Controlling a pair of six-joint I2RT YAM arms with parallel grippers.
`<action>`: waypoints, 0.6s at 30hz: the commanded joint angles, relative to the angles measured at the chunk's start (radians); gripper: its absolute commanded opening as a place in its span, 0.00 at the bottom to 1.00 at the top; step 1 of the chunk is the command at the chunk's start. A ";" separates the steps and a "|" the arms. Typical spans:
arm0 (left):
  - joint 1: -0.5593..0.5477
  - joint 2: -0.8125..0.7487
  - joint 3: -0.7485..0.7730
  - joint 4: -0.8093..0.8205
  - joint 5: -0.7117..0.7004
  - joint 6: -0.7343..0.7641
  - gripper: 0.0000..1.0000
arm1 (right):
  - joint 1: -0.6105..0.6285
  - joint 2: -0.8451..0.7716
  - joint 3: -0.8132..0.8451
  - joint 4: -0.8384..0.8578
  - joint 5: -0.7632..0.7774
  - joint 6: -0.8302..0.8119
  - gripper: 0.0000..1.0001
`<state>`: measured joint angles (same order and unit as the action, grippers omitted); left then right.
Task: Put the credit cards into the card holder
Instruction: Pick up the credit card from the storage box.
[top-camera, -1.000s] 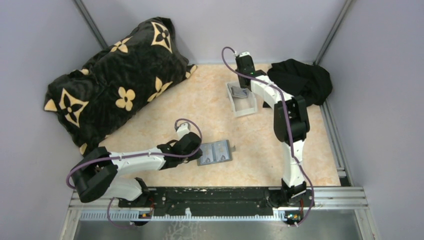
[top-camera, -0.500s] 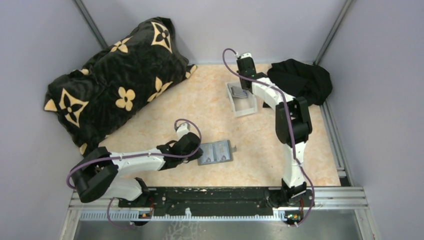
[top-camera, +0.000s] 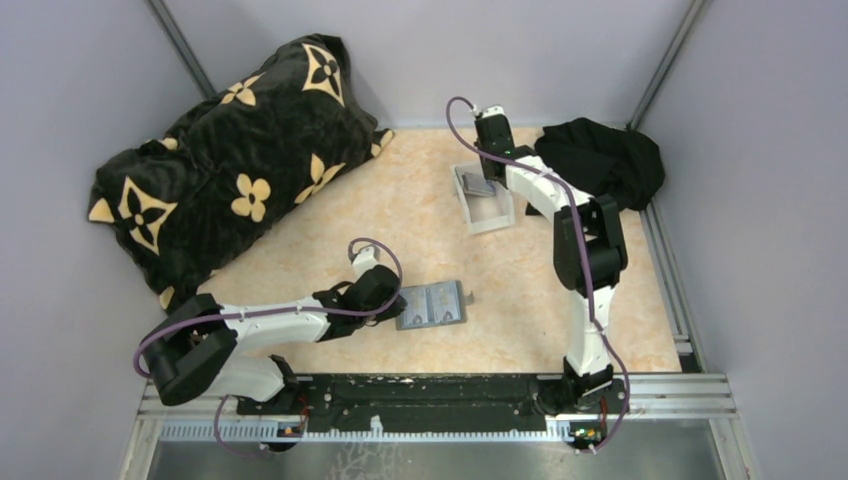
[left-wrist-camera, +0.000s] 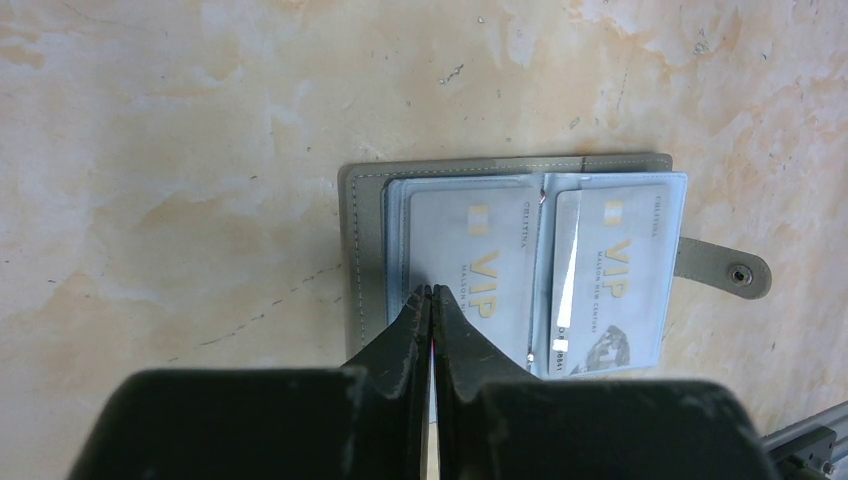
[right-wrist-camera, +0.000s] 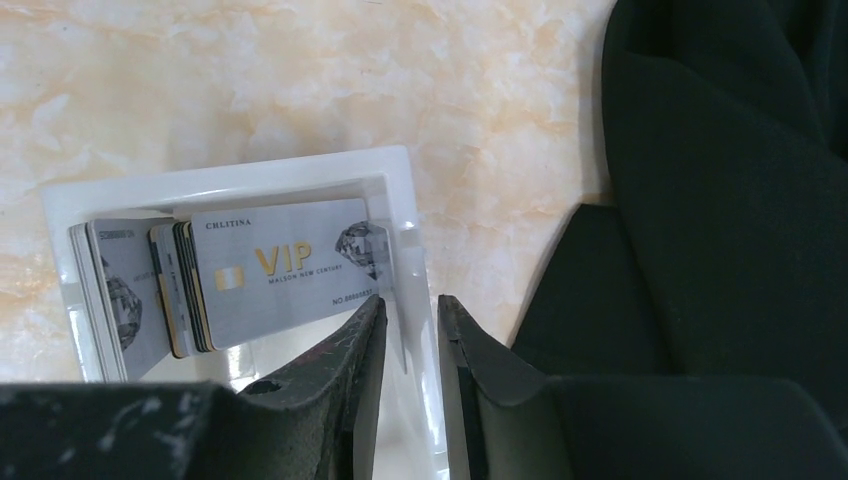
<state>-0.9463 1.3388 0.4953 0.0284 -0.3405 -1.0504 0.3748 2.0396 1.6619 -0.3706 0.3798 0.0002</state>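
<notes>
A: Card holder (top-camera: 431, 305), where?
B: Near the middle of the table (top-camera: 400, 200), close to the front edge, just right of the left arm's wrist. Spread open, lying flat.

A: Long axis?
B: Left-right in the top view, slightly skewed. Snap tab (left-wrist-camera: 728, 269) sticking out to the right, away from the left arm.

A: Anything inside?
B: Two credit cards (left-wrist-camera: 480, 270), one per panel, side by side. Long axes crosswise to the holder's own, VIP print running sideways in the left wrist view.

A: Left gripper (left-wrist-camera: 432, 292)?
B: Fingers pressed together, tips down at the left panel's card.

A: Right gripper (right-wrist-camera: 410, 305)?
B: Over at the white tray (right-wrist-camera: 230, 180), far side of the table, beside the black cloth (right-wrist-camera: 720, 200). Fingers a little apart, straddling the tray's right wall. Contact with that wall: can't tell.

A: More cards?
B: Card stack (right-wrist-camera: 185, 290) in the tray, standing on long edges. Front one facing the right wrist camera, long axis across that view, slightly tilted.
</notes>
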 joint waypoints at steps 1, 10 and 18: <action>0.006 0.008 -0.022 -0.026 0.013 0.007 0.07 | 0.006 -0.078 0.004 0.018 -0.030 0.001 0.28; 0.009 0.004 -0.033 -0.015 0.015 0.006 0.07 | 0.018 -0.030 0.032 -0.014 -0.036 0.008 0.33; 0.015 -0.003 -0.043 -0.009 0.020 0.007 0.07 | 0.014 0.000 0.035 -0.008 -0.057 0.018 0.32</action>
<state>-0.9398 1.3369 0.4805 0.0578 -0.3305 -1.0508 0.3843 2.0319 1.6623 -0.3904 0.3378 0.0036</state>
